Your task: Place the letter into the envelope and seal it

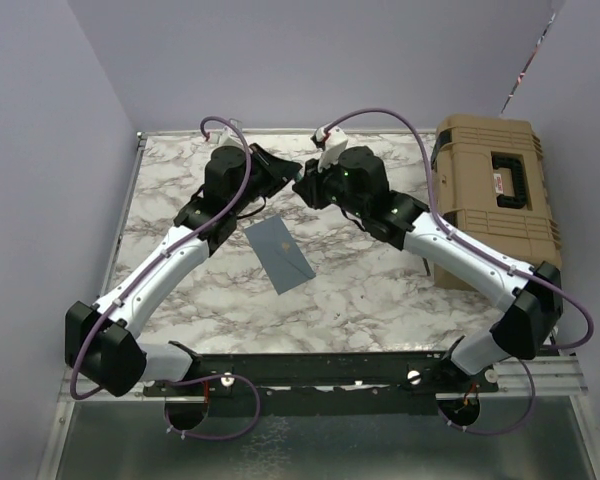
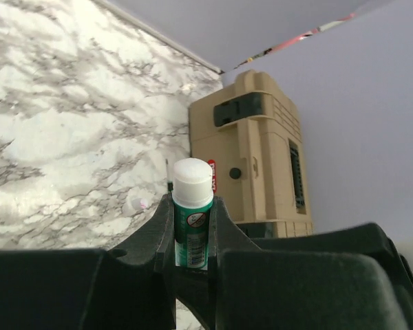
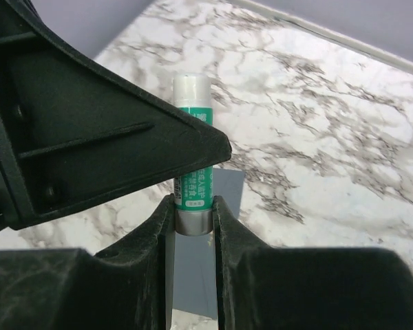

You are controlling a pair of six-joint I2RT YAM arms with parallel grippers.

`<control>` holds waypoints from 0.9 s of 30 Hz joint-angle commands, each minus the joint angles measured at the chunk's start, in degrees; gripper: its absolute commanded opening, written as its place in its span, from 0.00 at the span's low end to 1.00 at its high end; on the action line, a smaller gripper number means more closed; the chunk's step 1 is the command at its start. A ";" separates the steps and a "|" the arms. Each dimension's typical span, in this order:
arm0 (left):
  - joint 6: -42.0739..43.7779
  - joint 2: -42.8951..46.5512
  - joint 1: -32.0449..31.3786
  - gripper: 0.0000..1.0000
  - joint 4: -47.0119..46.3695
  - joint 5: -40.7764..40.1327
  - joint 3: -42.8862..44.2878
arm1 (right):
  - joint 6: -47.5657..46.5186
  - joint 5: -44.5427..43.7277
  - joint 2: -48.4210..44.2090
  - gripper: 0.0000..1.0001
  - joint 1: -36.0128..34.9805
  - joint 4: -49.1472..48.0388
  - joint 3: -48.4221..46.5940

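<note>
Currently both arms meet above the far middle of the marble table [image 1: 380, 290], with one glue stick [image 2: 193, 182] shared between them.

Left gripper [image 1: 283, 166]: jaws narrowed onto the stick's green barrel. In its wrist view the white cap stands clear above the fingertips and the lower end is hidden behind the fingers.

Right gripper [image 3: 193, 210]: jaws closed onto the stick's grey base end. The left gripper's black finger crosses in front of the barrel higher up, and the pale cap shows beyond it.

Label, left wrist view: green with white print and a small circle-and-slash symbol. The text is too small to read.
Label, right wrist view: white East Asian characters on green, running along the barrel. Not legible enough to transcribe.

Envelope [image 1: 278, 252]: slate blue-grey, lying flat on the marble between the two forearms, turned at an angle to the table edges. It sits nearer the arm bases than the grippers. The right wrist view shows part of it below the stick.

Tan hard case [image 1: 490, 200]: stands at the right edge of the table, black handle on top. It carries a red-and-white sticker whose writing is unreadable.
</note>
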State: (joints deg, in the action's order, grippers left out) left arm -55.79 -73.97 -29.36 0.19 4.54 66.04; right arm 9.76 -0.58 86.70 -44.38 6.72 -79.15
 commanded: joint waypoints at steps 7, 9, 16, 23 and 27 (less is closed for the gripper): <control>-0.13 -2.21 -1.84 0.00 1.56 3.32 5.16 | 3.91 -0.94 1.26 0.34 -1.25 14.39 -7.51; 3.15 -2.13 -1.81 0.00 1.13 7.59 5.60 | 8.71 2.79 -2.23 0.52 -1.13 14.07 -6.32; 9.60 3.07 -1.75 0.00 -3.75 20.50 2.61 | 21.97 11.48 -13.60 0.60 -0.61 8.70 1.87; 6.31 8.05 -1.75 0.00 -12.37 30.22 -0.42 | 30.49 17.12 -24.89 0.63 -0.62 -2.76 15.05; 2.32 9.88 -1.84 0.00 -17.46 33.32 -3.17 | 33.70 23.64 -27.98 0.57 -0.62 -14.77 21.40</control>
State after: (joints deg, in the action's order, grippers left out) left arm -49.89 -66.11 -30.98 -9.96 30.89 65.78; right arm 37.87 14.79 60.82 -44.80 4.49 -62.22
